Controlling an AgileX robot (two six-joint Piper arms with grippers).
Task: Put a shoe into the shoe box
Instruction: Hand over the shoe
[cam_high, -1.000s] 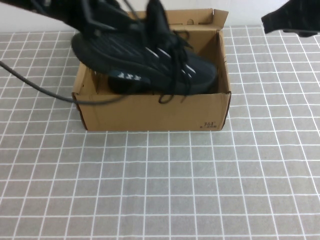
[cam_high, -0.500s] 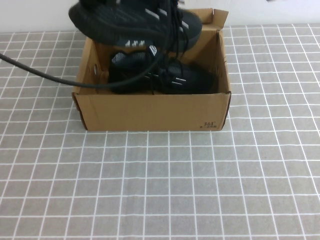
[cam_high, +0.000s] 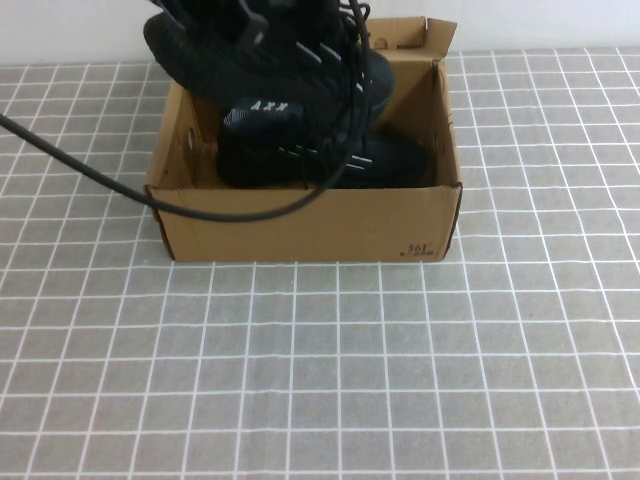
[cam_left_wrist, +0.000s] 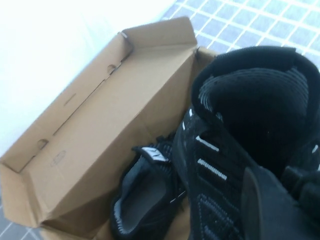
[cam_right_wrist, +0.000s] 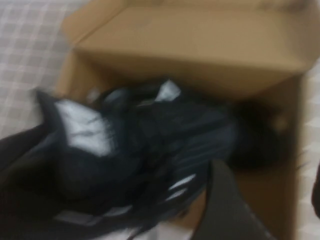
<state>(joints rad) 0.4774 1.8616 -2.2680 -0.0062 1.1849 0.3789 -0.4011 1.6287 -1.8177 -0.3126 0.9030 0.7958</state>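
Black shoe (cam_high: 265, 55) hangs tilted over the far left part of the cardboard box (cam_high: 300, 225), sole down toward the box, laces trailing into the box. Left gripper (cam_left_wrist: 272, 210) sits at the shoe's collar, one finger (cam_left_wrist: 260, 205) against the opening; whether it clamps cannot be told. Second shoe (cam_high: 320, 155) lies inside on the box floor, below the lifted one. Right gripper (cam_right_wrist: 225, 210) hovers above the box, open; how far cannot be told. Cable (cam_high: 90, 170) crosses the box's left corner.
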